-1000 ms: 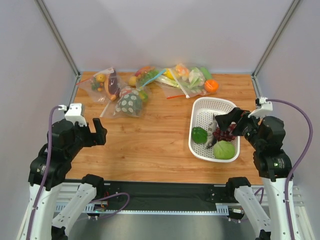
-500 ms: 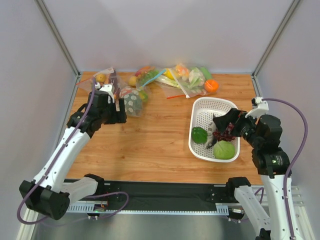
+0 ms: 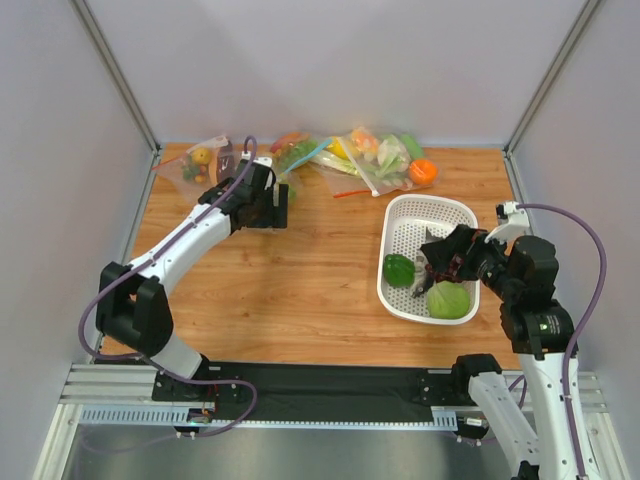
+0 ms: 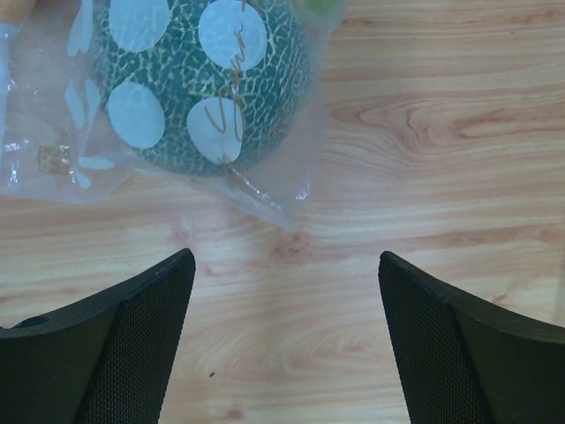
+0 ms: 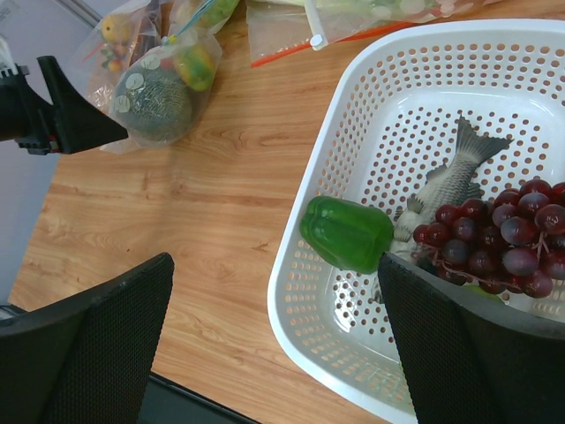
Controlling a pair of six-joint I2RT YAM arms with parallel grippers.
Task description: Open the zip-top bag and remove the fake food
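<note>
The zip-top bag (image 4: 190, 97) with white polka dots lies on the wood at the back left. It holds the grey-green bumpy ball (image 4: 177, 79). The right wrist view shows the bag (image 5: 159, 106) with the ball and a yellow fruit (image 5: 196, 64) inside; the peach is hidden. My left gripper (image 4: 287, 336) is open and empty, just short of the bag's near corner. In the top view the left gripper (image 3: 276, 205) covers most of the bag. My right gripper (image 5: 278, 344) is open and empty, over the basket.
A white basket (image 3: 415, 212) at the right holds a green pepper (image 3: 399, 269), dark grapes (image 3: 447, 268), a pale cabbage (image 3: 449, 300) and a toy fish (image 5: 450, 181). Other clear bags of fake food (image 3: 205, 165) (image 3: 370, 158) and an orange (image 3: 423, 171) line the back edge.
My left arm has swung from the near left out to the polka-dot bag at the back. My right gripper has shifted slightly toward me over the basket.
</note>
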